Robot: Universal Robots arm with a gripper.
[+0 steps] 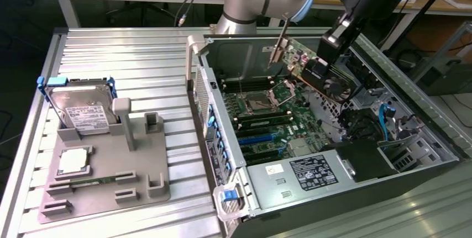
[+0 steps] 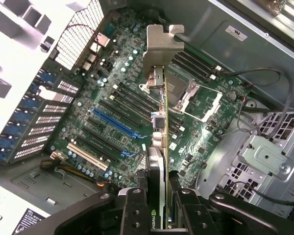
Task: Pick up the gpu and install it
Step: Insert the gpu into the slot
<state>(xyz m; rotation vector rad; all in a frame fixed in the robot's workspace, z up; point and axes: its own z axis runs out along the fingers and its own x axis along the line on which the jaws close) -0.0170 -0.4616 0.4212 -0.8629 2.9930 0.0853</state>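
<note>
Gripper (image 2: 159, 208) clamped on the gpu (image 1: 310, 64), one finger (image 2: 134, 208) on each face of the card, near the middle of its length. Card hangs over the open computer case (image 1: 413, 111), tilted, above the motherboard (image 1: 266, 122) and not seated in any slot. In the wrist view the gpu (image 2: 158, 147) shows edge-on, its silver bracket (image 2: 161, 46) at the far end, over the region between the blue expansion slot (image 2: 115, 122) and the CPU socket (image 2: 193, 98). On the exterior view's left, well apart from the case, a hard drive (image 1: 81, 108) leans upright in a grey holder (image 1: 110, 194) on the ribbed metal table (image 1: 125, 56).
</note>
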